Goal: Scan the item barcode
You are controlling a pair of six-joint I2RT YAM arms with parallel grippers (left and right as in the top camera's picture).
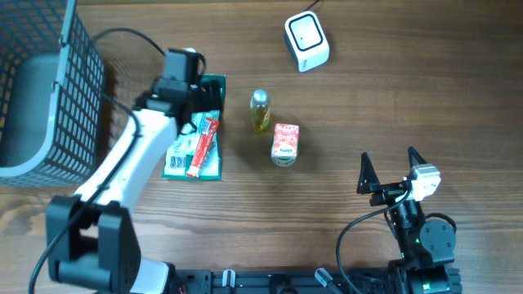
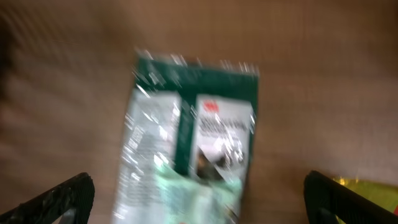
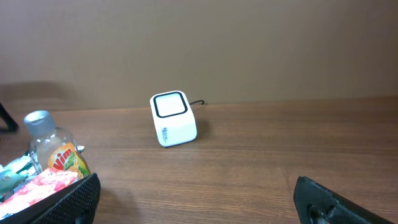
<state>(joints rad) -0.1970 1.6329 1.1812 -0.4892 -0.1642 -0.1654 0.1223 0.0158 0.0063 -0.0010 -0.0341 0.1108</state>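
Over the table, from the fixed camera, I see the green packet (image 1: 214, 88) lying flat left of centre. A red tube (image 1: 203, 147) appears to rest across it, and my left arm (image 1: 139, 155) reaches over both. A small yellow bottle (image 1: 260, 110) and a red carton (image 1: 285, 143) stand just to its right. The white scanner (image 1: 306, 41) sits well apart at the far side, and a wire basket (image 1: 73, 73) fills the left corner. The right gripper (image 1: 388, 155) sits near my side of the wooden table (image 1: 368, 98), fingers splayed, holding nothing.

Through the left wrist camera, which is blurred, the left gripper (image 2: 199, 179) hangs above the packet. Both black fingers are spread wide at the frame's bottom corners, released, with nothing between them. The packet shows as crinkled glossy film, dark green with a white printed panel. I judge it light, floppy and slick, so it will probably sag if I pinch a corner. I'd take it by a long edge, clear of the tube, and keep the print flat toward the scanner. I can't tell where the barcode is.

Through the right wrist camera, the scanner is a rounded white plastic cube with a dark-rimmed window on its upper face. The grey-capped bottle and the carton show at the left; only part of the packet is visible here.
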